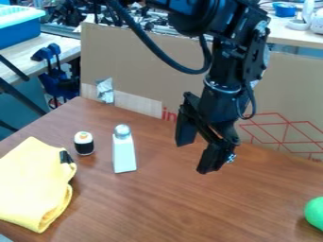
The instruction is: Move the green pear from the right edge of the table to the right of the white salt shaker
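My gripper (193, 157) hangs over the back middle of the wooden table, open, with nothing between its fingers. To its left a white shaker (124, 152) with a silvery top stands upright, apart from the gripper. Further left a small sushi-like piece (83, 143), white on top with a black band, stands on the table. A folded yellow cloth (33, 185) lies at the left edge, with a small black item (65, 157) at its upper right corner. Part of a green rounded object (316, 212) shows at the right edge.
A cardboard panel (139, 61) stands upright along the back of the table (189, 208), with silvery tape on its left part. Beyond it are a blue bin (19, 30) at upper left, blue clamps (50, 59), and another worktop with clutter.
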`<action>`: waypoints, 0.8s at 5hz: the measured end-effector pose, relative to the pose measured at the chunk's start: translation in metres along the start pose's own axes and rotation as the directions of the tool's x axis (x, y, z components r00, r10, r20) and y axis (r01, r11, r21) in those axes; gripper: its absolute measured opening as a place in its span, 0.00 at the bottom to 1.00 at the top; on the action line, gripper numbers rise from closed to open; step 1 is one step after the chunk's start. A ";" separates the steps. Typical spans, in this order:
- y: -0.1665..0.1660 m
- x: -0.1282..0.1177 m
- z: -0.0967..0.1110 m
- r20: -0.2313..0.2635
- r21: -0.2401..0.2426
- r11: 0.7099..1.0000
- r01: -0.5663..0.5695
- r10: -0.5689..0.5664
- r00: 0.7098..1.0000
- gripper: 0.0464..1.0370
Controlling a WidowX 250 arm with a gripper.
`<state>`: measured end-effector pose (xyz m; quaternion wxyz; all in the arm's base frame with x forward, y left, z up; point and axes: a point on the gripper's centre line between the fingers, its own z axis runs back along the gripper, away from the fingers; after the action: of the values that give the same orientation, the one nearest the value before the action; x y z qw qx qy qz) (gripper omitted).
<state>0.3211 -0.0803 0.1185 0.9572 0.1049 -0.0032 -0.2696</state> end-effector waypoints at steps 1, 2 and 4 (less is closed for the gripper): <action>-0.003 -0.001 -0.012 -0.037 -0.009 1.000 0.002 -0.002 0.999 0.97; -0.016 0.013 -0.014 -0.007 -0.005 0.999 -0.046 0.046 0.999 0.97; -0.064 0.067 0.000 0.110 -0.006 0.993 -0.120 0.120 0.987 0.97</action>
<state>0.3451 -0.1682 0.1018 0.9700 0.0900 -0.0626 -0.2169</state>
